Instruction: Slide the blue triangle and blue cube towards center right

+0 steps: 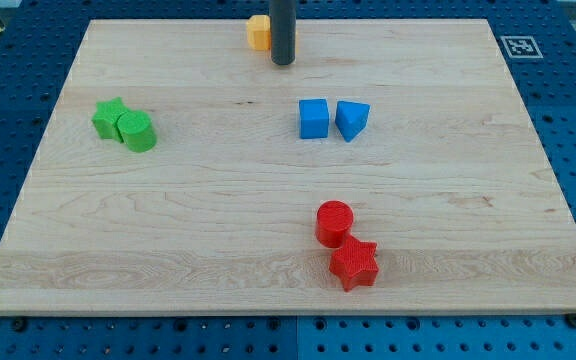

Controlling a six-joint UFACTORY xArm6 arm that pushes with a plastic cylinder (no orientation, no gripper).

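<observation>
The rod hides part of the orange block point(258, 32), so its shape is unclear. A black-and-white marker tag point(519, 46) carries no readable writing. My tip point(283, 62) touches nothing, beside the orange block, near the board's point(168, 220) far edge.

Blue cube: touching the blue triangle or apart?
Apart: a thin strip of board shows between blue cube and blue triangle. My tip touches neither.

My tip point(283, 62) low at the view's top, rod upright.
</observation>
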